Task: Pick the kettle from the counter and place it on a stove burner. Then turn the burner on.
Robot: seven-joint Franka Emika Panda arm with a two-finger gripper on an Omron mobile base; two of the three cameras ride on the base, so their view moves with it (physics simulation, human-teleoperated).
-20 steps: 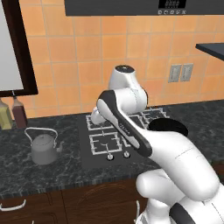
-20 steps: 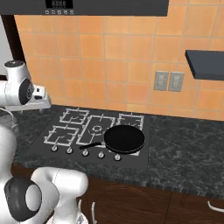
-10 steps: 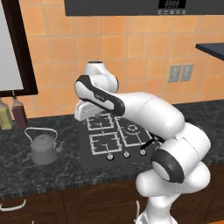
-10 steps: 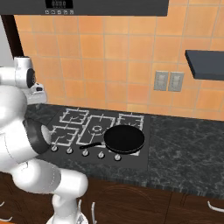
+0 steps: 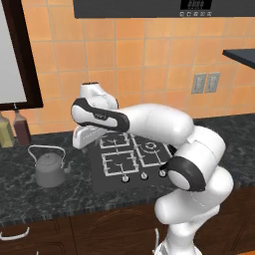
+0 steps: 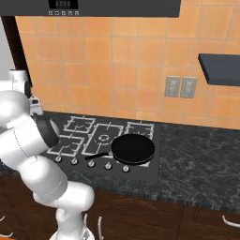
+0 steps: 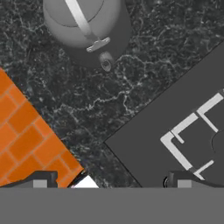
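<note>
Jaws (image 7: 109,177): spread wide, empty, above the dark marbled stone counter (image 7: 131,65).
Kettle: squat dull-grey metal kettle (image 7: 85,26) on the counter, well ahead of the jaws, untouched.
Cooktop: flat black cooktop (image 7: 183,127), beside one fingertip (image 7: 181,179).

The kettle (image 5: 50,170) is dull grey metal — matt, smooth. The bench (image 5: 30,196) is black stone with grey marbling; the cabinets (image 5: 99,231) below — brown wood.
</note>
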